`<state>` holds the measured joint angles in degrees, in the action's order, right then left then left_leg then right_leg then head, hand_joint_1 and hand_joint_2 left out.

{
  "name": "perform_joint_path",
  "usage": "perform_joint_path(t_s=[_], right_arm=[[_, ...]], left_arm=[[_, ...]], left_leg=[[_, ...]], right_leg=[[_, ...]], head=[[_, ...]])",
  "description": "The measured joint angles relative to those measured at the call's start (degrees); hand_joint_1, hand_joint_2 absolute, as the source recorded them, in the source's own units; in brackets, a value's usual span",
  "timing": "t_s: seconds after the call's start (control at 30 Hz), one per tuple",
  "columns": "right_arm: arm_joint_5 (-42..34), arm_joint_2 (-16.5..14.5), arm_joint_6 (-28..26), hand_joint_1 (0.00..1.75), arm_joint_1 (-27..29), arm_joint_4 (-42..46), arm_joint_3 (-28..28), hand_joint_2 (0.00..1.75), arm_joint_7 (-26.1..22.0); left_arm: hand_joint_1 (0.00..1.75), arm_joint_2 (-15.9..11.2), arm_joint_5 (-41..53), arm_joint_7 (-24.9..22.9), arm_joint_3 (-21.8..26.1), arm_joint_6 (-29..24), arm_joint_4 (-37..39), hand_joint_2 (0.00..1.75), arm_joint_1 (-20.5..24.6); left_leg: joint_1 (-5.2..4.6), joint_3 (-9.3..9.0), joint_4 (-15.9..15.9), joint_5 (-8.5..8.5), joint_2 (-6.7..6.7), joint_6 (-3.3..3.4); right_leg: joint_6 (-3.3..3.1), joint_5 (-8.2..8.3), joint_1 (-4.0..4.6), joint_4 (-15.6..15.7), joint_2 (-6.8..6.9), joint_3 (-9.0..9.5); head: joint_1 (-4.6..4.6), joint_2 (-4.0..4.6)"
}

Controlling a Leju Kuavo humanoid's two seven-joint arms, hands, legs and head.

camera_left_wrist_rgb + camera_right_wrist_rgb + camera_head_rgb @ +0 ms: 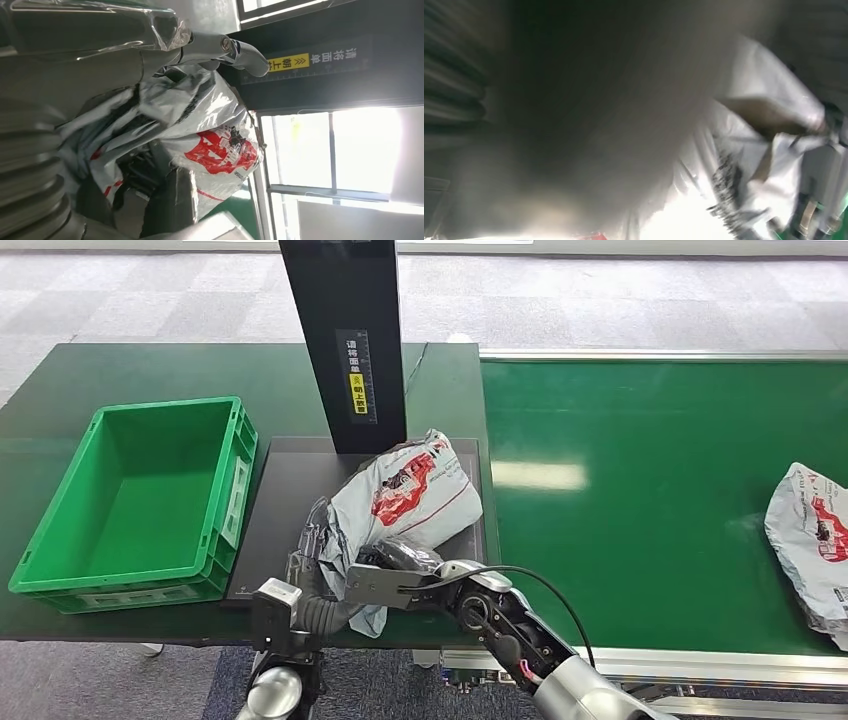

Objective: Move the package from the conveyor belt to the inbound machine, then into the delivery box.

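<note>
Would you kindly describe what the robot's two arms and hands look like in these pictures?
The right arm is silver metal with a dark open section showing round joints and a red wire, and a black cable loops over it. The right hand is grey and silver. The left arm ends in a silver cylinder, a black block and a grey ribbed cover at the left hand.

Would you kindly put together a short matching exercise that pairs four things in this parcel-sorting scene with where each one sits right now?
Things:
1. grey plastic mailer package with red print
2. second grey mailer bag
3. green plastic crate
4. black upright scanner column with a yellow label

Places:
A. at the right end of the green conveyor belt
B. on the dark table, left of the black platform
C. at the back edge of the black platform
D. lying on the black platform, with both hands at its near end

Pairs: 1-D, 2-A, 3-B, 4-C
</note>
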<state>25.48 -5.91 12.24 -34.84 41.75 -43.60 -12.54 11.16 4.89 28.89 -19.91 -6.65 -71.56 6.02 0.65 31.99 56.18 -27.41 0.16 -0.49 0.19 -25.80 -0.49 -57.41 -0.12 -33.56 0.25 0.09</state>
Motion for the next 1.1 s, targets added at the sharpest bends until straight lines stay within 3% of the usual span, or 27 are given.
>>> perform_joint_path(t_s=[0.03, 0.17, 0.4, 0.57, 0.7, 0.8, 1.1], right_arm=[[-0.62, 0.31, 0.05, 0.0, 0.69, 0.99, 0.5, 1.75, -0.18], [-3.09, 1.38, -3.47, 0.0, 4.87, 7.92, 4.08, 1.75, -3.37], [-1.51, 3.54, -17.78, 0.0, 13.09, 25.11, 12.58, 1.75, -13.13], [4.02, 5.14, -31.81, 0.0, 15.61, 29.22, 15.57, 1.75, -19.67], [1.86, 5.97, -37.97, 0.0, 17.07, 30.86, 17.44, 1.75, -23.45], [-0.55, 6.55, -39.32, 0.0, 17.76, 31.43, 18.43, 1.75, -22.79], [-7.25, 8.84, -35.63, 0.0, 22.12, 30.54, 24.63, 1.75, -16.37]], left_arm=[[0.0, 0.02, 0.31, -0.01, 0.03, -0.33, -0.24, 1.75, -0.03], [0.0, 0.08, 1.79, 0.04, 0.38, -2.3, -1.44, 1.75, -0.63], [0.0, 0.2, 2.88, 0.79, 1.7, -3.71, -2.93, 1.75, -1.37], [0.0, 0.21, 2.85, 1.74, 2.48, -4.43, -2.97, 1.75, -1.4], [0.0, 0.12, 2.64, 2.61, 2.8, -5.46, -2.97, 1.75, -1.53], [0.0, -0.03, 2.65, 3.27, 2.97, -7.28, -2.98, 1.75, -1.79], [0.0, -1.21, 9.54, 1.45, 3.52, -16.94, -3.91, 1.75, -3.89]], left_leg=[[0.0, 0.0, 0.0, 0.0, -0.02, 0.0], [0.0, 0.01, 0.0, 0.0, -0.05, 0.0], [0.0, 0.07, -0.01, -0.02, -0.05, 0.0], [-0.01, 0.04, 0.0, -0.02, -0.04, 0.01], [0.0, 0.04, 0.0, -0.02, -0.06, 0.01], [0.0, 0.03, -0.01, -0.02, -0.05, 0.01], [-0.01, 0.08, 0.0, -0.03, -0.11, 0.02]], right_leg=[[0.0, 0.0, 0.0, 0.0, 0.0, 0.0], [0.0, 0.0, 0.0, 0.0, 0.0, -0.02], [0.01, -0.01, 0.0, 0.0, 0.02, -0.07], [0.01, 0.0, -0.01, 0.01, 0.02, -0.03], [0.01, 0.0, -0.01, 0.01, 0.05, -0.02], [0.01, -0.01, 0.0, 0.01, 0.04, -0.03], [0.02, -0.01, -0.02, 0.02, 0.07, -0.04]], head=[[-0.01, 0.0], [0.0, 0.0], [0.0, 0.0], [-0.01, 0.0], [-0.01, 0.0], [-0.01, 0.0], [0.0, 0.0]])
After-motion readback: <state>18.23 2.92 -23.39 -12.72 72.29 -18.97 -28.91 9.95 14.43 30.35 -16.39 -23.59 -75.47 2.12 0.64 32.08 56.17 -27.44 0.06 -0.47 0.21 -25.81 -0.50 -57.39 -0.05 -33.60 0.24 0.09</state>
